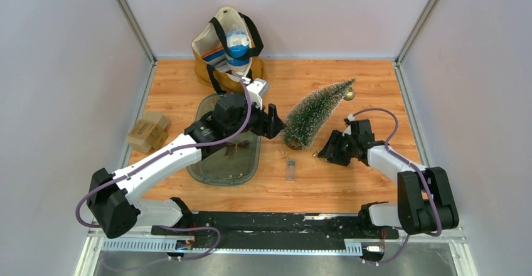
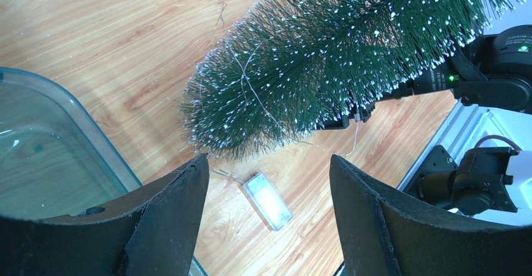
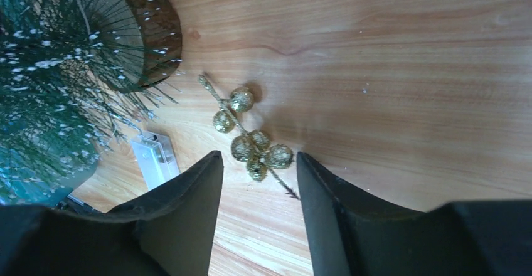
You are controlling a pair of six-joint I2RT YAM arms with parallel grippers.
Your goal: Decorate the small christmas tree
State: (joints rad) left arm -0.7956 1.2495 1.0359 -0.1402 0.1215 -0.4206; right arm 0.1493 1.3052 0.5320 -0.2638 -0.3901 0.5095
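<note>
Left gripper (image 2: 270, 163) is hanging spread. Tote bag (image 1: 206, 45) at the far edge of the table (image 1: 376, 188) is holding packages; clear tray (image 1: 221, 182) is carrying scraps; the small christmas tree (image 1: 317, 113) is standing upright mid-table; right gripper (image 3: 258, 157) is standing spread over a gold sprig (image 3: 251, 139).

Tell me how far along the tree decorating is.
A thin wire lies over the small christmas tree, which stands upright with a gold ball by its tip. Nothing is held: the right gripper hangs open over a gold berry sprig on the table. The sprig is not yet attached.
</note>
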